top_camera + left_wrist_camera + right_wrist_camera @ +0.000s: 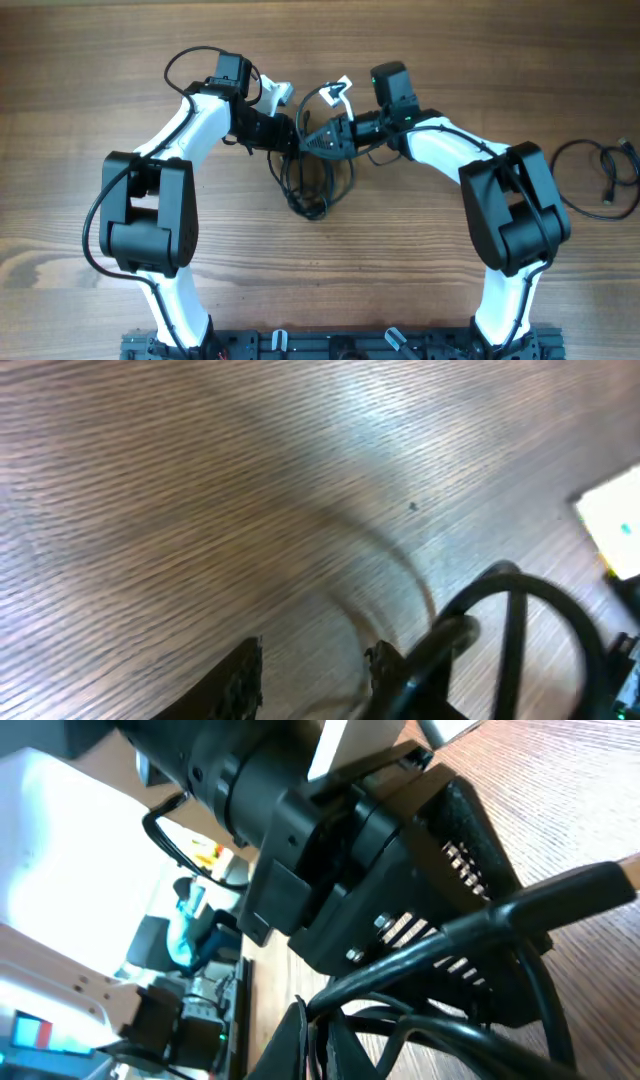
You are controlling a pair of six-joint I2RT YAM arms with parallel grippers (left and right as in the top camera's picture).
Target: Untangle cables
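Observation:
A tangle of thin black cables (310, 185) hangs in loops at the table's middle, below the point where both grippers meet. My left gripper (292, 135) is open; in the left wrist view (315, 675) bare wood shows between its fingers and a black cable loop (520, 595) runs just outside the right finger. My right gripper (318, 140) faces it closely. In the right wrist view (320, 1040) its fingers are pinched shut on a thin cable strand, with thicker cable strands (470, 935) crossing in front of the left gripper's black body (380, 890).
A separate black cable (600, 178) lies coiled near the table's right edge. A small white part (341, 88) sits on each gripper. The arm bases stand along the front edge (330, 345).

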